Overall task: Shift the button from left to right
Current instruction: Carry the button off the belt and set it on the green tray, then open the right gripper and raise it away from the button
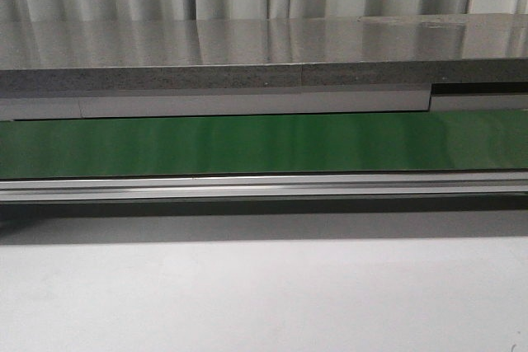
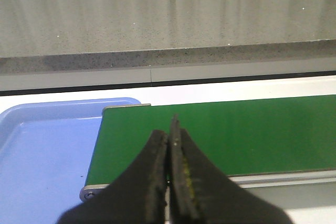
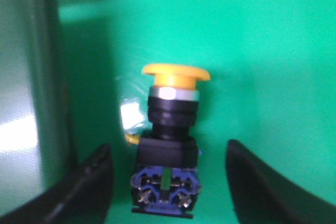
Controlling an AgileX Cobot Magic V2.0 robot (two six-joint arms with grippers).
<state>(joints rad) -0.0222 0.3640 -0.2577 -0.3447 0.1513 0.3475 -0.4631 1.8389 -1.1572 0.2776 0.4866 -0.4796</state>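
Right gripper (image 3: 168, 182), fingers spread wide: the button (image 3: 170, 145) lies between them on the green belt (image 3: 262, 51), touching neither. Left gripper (image 2: 169, 177), fingers pressed together on nothing, over the belt's end beside a blue tray (image 2: 42, 145).

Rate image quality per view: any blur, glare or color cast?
Front view: sharp enough, with soft vertical reflections on the green belt and sheen on the grey countertop. Left wrist view: background crisp, but the shut left claw is a dark, close shape. Right wrist view: the button fairly sharp between the blurred open right claw fingers, with a strong green cast.
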